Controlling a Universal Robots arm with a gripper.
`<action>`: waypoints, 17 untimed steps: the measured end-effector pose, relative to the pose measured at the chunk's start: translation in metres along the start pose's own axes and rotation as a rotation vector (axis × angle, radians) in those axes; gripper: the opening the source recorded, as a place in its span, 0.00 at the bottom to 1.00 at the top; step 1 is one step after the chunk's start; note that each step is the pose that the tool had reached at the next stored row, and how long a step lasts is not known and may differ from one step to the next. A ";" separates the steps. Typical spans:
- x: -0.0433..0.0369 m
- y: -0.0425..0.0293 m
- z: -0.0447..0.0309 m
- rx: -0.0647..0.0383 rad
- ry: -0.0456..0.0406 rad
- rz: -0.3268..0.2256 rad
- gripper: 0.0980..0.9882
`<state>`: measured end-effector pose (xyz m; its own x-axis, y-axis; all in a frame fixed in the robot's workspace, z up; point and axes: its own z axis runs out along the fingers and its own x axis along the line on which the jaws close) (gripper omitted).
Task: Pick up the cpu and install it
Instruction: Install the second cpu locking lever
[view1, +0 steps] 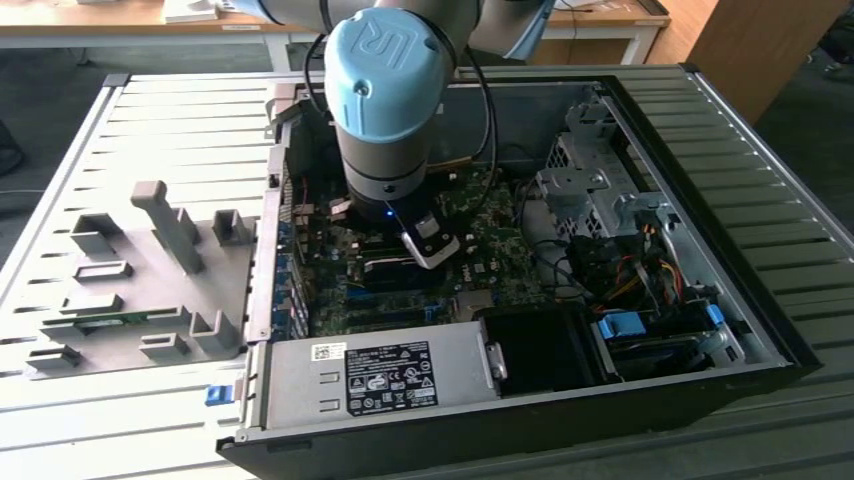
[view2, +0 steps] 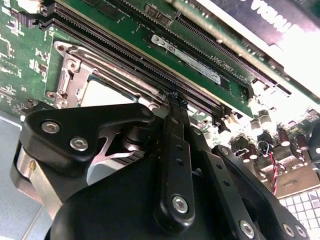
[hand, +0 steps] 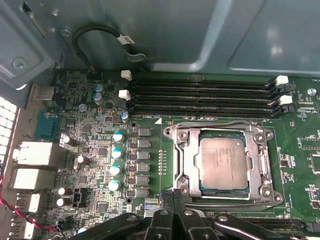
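Cpu (hand: 223, 162) sits flat in the metal socket frame (hand: 184, 165) on the green motherboard (hand: 150, 150), silver top up, just beside the black memory slots (hand: 200, 95). We see the hand (hand: 172, 200) right at the socket's edge, fingers (view2: 175, 107) pressed together, holding nothing. We spot the arm (view1: 390, 110) reaching down into the open computer case (view1: 694, 330), grey fixture tray (view1: 120, 300) on the exterior view's left.

the grey robot arm with light blue plastic cap (view1: 384, 70) points down at a slight tilt. its black metal gripper (view2: 176, 102) hangs with the fingertips pressed together, holding nothing.
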<state>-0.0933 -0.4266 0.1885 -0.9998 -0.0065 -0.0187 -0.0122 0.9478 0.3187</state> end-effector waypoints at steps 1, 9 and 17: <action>0.0000 -0.0001 0.0004 0.000 -0.0001 0.000 0.01; 0.0002 -0.0007 0.0022 0.000 -0.0001 0.000 0.01; 0.0032 -0.0006 0.0021 0.001 -0.0001 0.000 0.01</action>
<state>-0.0964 -0.4266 0.1863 -0.9998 -0.0065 -0.0188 -0.0121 0.9482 0.3175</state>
